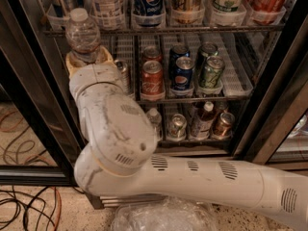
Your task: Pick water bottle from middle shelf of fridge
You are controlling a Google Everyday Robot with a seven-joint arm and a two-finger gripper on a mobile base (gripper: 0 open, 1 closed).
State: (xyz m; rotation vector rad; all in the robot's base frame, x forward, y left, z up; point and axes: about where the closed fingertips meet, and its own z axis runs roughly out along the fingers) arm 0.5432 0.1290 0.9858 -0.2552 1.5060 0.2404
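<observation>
The water bottle (83,30), clear with a white cap, stands upright in my gripper (89,57) at the upper left, in front of the fridge's (284,88) left edge. The tan fingers (72,64) are shut around its lower part. The bottle is held out of the lanes, its cap level with the upper rack. My white arm (115,129) rises from the lower right and covers the left part of the middle shelf (236,76). That shelf is a grey wire rack with lane dividers.
On the middle shelf stand a red cola can (152,78), a blue Pepsi can (183,73) and a green can (211,71). The lower rack holds small bottles and cans (202,121). Cables (21,206) lie on the floor left; a plastic bag (163,215) lies below.
</observation>
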